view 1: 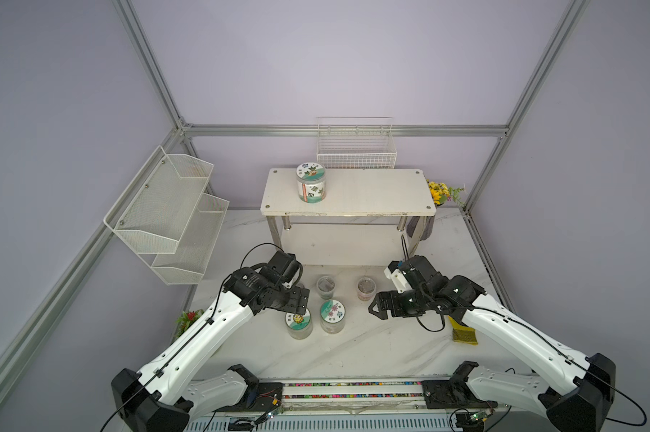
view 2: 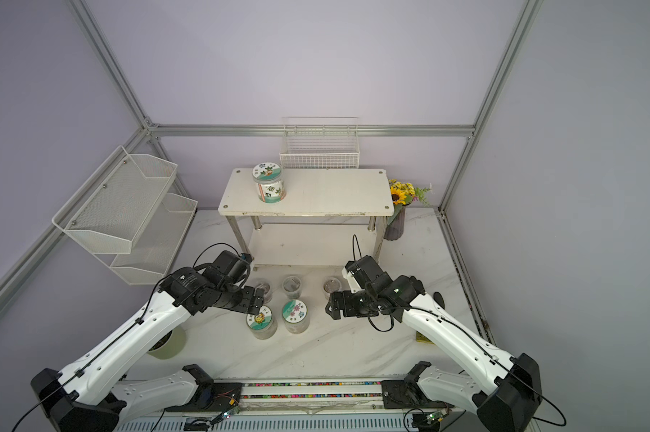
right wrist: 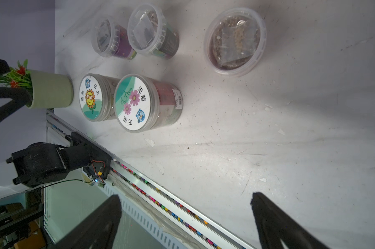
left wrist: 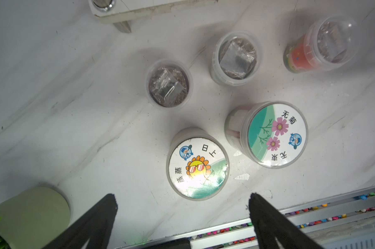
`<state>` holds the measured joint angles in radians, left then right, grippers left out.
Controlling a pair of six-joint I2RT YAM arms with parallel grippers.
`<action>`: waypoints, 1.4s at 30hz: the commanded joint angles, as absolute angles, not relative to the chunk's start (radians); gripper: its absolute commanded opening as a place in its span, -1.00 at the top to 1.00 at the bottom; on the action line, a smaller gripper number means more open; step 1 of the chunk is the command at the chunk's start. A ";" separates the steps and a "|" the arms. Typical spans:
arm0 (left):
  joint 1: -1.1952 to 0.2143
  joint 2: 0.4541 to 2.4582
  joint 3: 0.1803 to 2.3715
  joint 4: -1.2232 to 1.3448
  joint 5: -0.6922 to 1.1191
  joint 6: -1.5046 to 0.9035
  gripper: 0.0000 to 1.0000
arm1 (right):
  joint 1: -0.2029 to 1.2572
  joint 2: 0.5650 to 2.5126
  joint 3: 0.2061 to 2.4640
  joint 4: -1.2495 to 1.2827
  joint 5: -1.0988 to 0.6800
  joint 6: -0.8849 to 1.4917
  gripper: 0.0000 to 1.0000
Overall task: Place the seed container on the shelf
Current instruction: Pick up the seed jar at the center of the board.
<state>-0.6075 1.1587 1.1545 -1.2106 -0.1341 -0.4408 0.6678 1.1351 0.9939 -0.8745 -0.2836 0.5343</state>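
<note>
Shelf first: a clear round plastic seed container [view 1: 310,182] with a green-and-white picture lid stands upright on the top board of the white two-tier shelf [view 1: 372,194] with shiny metal legs, near its left end. Only the top views catch that. The wrist views give the white marbled tabletop [left wrist: 74,107] up close: a sunflower-lid jar [left wrist: 197,165], a pink-flower-lid jar [left wrist: 277,134] just beside it, and three small clear cups [left wrist: 169,84] behind. The left fingers [left wrist: 100,217] are spread wide, holding nothing, close by the sunflower-lid jar. The right fingers [right wrist: 273,222] are wide too, empty over bare tabletop.
</note>
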 commanded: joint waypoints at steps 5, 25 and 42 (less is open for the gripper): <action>-0.661 1.198 1.155 -1.290 -0.133 -0.524 -1.00 | 0.670 1.100 0.978 -0.840 -0.265 0.541 -0.95; -0.704 1.347 1.088 -1.233 -0.090 -0.535 -1.00 | 0.668 1.072 0.965 -0.836 -0.232 0.537 -0.95; -0.719 1.402 1.074 -1.188 -0.117 -0.534 -1.00 | 0.669 1.075 0.968 -0.846 -0.230 0.537 -0.94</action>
